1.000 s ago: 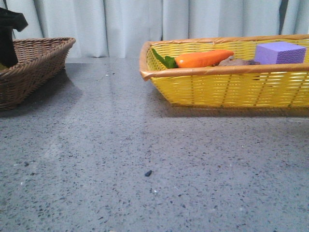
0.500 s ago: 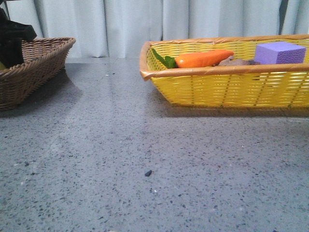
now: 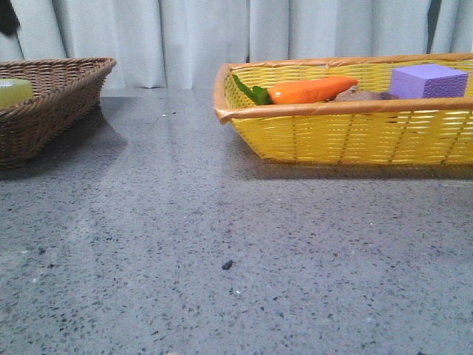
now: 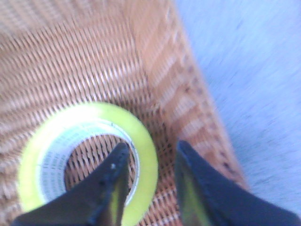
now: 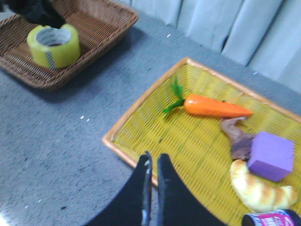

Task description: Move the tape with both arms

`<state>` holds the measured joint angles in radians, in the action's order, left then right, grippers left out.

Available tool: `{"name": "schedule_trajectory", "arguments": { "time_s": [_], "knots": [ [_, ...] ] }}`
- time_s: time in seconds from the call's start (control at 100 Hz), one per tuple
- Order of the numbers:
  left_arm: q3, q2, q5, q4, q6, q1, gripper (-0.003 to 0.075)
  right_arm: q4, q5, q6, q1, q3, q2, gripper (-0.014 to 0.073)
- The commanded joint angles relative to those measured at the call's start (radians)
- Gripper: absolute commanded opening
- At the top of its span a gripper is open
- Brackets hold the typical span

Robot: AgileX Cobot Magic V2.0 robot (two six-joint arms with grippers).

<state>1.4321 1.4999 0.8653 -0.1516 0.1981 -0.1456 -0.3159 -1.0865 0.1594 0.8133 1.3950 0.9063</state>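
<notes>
The left jaws [image 4: 149, 181] stand apart above the tape [image 4: 87, 157], one finger over the roll's hollow core and the other outside its yellow wall, neither clearly touching it. The right jaws [image 5: 154, 188] are pressed together with nothing between them, hanging over the near rim of the yellow basket [image 5: 141, 113].

Taking the yellow basket as the landmark: inside it, nearest the right jaws, lie a croissant [image 5: 256, 190] and a purple foam block [image 5: 271, 156], with a brownish piece [image 5: 239, 136] just beside the block. Farther in lies the orange carrot [image 5: 214, 106], its green leaves toward the rim. Well apart from the yellow basket, across bare grey worktop [image 3: 222, 244], sits the brown wicker basket [image 5: 94, 47]; the tape lies flat inside it, core opening upward, near one wall.
</notes>
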Motion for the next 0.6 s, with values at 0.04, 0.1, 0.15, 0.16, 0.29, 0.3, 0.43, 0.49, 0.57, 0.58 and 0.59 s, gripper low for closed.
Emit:
{"name": "schedule_trajectory", "arguments": {
  "time_s": [0.04,0.1,0.15,0.16,0.29,0.3,0.43,0.49,0.57,0.58,0.59],
  "knots": [
    [0.000,-0.154,-0.107,-0.038,0.000,0.001,0.0109,-0.107,0.130,0.054,-0.007,-0.081,-0.091,-0.0067],
    [-0.027,-0.213,-0.116,-0.055,0.000,0.001,0.0077,-0.124,0.182,0.080,-0.007,-0.160,-0.142,-0.0067],
    [-0.053,-0.258,-0.116,-0.063,0.000,0.001,0.0052,-0.133,0.224,0.089,-0.007,-0.225,-0.182,-0.0067],
    [-0.062,-0.271,-0.116,-0.065,0.000,0.001,0.0048,-0.133,0.237,0.093,-0.007,-0.234,-0.188,-0.0067],
    [-0.164,-0.393,-0.152,-0.070,0.007,0.001,-0.0015,-0.185,0.326,0.165,-0.007,-0.402,-0.296,-0.0067],
    [-0.177,-0.407,-0.155,-0.070,0.007,0.001,-0.0020,-0.190,0.333,0.177,-0.007,-0.410,-0.301,-0.0067],
    [-0.313,-0.541,-0.209,-0.071,0.007,0.001,-0.0020,-0.270,0.361,0.280,-0.007,-0.545,-0.398,-0.0067],
    [-0.390,-0.611,-0.228,-0.071,0.007,0.001,-0.0020,-0.299,0.363,0.324,-0.007,-0.592,-0.437,-0.0067],
    [-0.492,-0.704,-0.278,-0.072,0.007,0.001,-0.0020,-0.327,0.367,0.357,-0.007,-0.654,-0.494,-0.0067],
    [-0.511,-0.722,-0.282,-0.073,0.007,0.001,-0.0020,-0.327,0.366,0.357,-0.007,-0.659,-0.499,-0.0067],
    [-0.521,-0.731,-0.287,-0.075,0.007,0.001,-0.0020,-0.330,0.367,0.357,-0.007,-0.668,-0.503,-0.0067]
  ]
}}
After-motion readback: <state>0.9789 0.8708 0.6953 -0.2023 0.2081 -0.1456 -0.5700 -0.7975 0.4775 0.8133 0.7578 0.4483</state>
